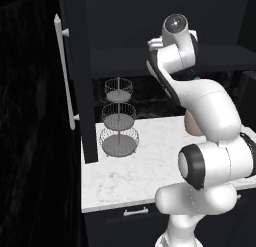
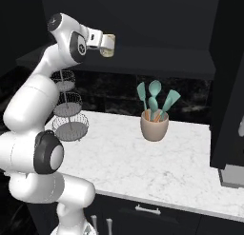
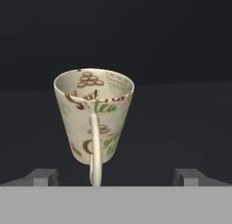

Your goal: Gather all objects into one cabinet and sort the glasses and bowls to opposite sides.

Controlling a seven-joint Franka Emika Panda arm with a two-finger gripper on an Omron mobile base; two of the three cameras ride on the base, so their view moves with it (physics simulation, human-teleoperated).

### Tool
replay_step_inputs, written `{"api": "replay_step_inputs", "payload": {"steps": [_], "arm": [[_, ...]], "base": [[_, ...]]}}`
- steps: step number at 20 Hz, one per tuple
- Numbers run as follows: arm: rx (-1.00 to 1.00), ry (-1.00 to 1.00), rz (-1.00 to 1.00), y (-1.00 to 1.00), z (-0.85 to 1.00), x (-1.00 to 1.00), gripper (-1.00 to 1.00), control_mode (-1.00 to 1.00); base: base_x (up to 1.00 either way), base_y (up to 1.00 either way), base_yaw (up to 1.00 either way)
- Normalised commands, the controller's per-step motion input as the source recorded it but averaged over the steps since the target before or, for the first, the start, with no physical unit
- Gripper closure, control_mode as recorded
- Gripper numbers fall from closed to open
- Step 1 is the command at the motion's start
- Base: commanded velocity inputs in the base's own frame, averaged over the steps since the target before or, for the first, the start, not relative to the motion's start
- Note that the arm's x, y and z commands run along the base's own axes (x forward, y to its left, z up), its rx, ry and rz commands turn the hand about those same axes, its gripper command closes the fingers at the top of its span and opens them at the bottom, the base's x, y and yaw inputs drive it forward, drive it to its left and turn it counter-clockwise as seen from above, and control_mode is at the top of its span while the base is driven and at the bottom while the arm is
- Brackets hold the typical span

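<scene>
Dark cabinetry surrounded a white marbled worktop point(image 2: 143, 158), on which a beige crock point(image 2: 154, 126) of teal utensils stood near the middle in the right base view, with a three-tier wire basket stand point(image 1: 119, 118) well apart from it at about nine o'clock, close to the back wall. Beside the stand hung the open black cabinet door point(image 1: 75, 76) with its long silver bar handle point(image 1: 65, 71). High above the worktop the arm reached toward the dark shelf point(image 2: 157, 58) of the cabinet, and the gripper point(image 2: 102, 42) sat level with that shelf. In the hand view a cream mug point(image 3: 94, 116) printed with brown and green motifs stood just ahead of the gripper, its thin handle turned toward the camera at six o'clock and its rim open at twelve. The two fingers point(image 3: 43, 177) rose far apart at seven and five o'clock, spread wide on either side of the mug and touching nothing; the mug rested on the dark shelf surface between them.
</scene>
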Motion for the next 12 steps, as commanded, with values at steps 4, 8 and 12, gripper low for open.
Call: {"api": "replay_step_inputs", "payload": {"steps": [4, 8, 12], "arm": [[0.0, 0.0, 0.0, 0.0, 0.0, 0.01, -1.0, -1.0], [0.0, -0.02, 0.0, 0.0, -0.06, 0.26, -1.0, -1.0], [0.0, -0.05, 0.0, 0.01, -0.08, 0.43, -1.0, -1.0]], "base": [[0.0, 0.0, 0.0], [0.0, 0.0, 0.0], [0.0, 0.0, 0.0]]}}
